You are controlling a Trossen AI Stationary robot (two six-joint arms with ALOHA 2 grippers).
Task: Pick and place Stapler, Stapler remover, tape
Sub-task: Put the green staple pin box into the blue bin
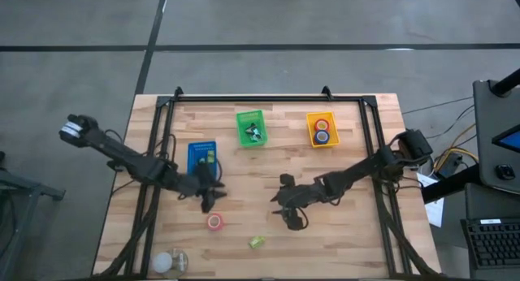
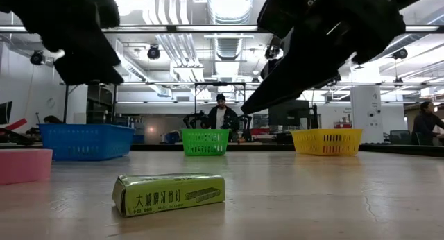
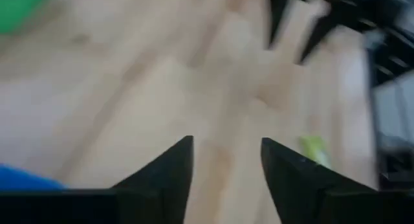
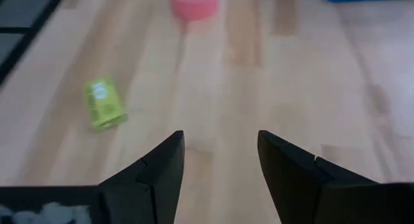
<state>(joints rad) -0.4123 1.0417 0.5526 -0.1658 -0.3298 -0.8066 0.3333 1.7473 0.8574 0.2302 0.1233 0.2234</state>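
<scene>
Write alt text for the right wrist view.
The right hand, fingers open and empty, hovers over the bare wooden table. Ahead lie a small green box and a red tape roll, apart from each other.

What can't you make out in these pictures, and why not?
- Contents of the blue basket: high view, too small; low view, its wall hides them.
- Items in the green basket: high view, too small.
- Pale objects at the table's near edge: high view, too small to identify.
- Left wrist view: motion blur.
</scene>
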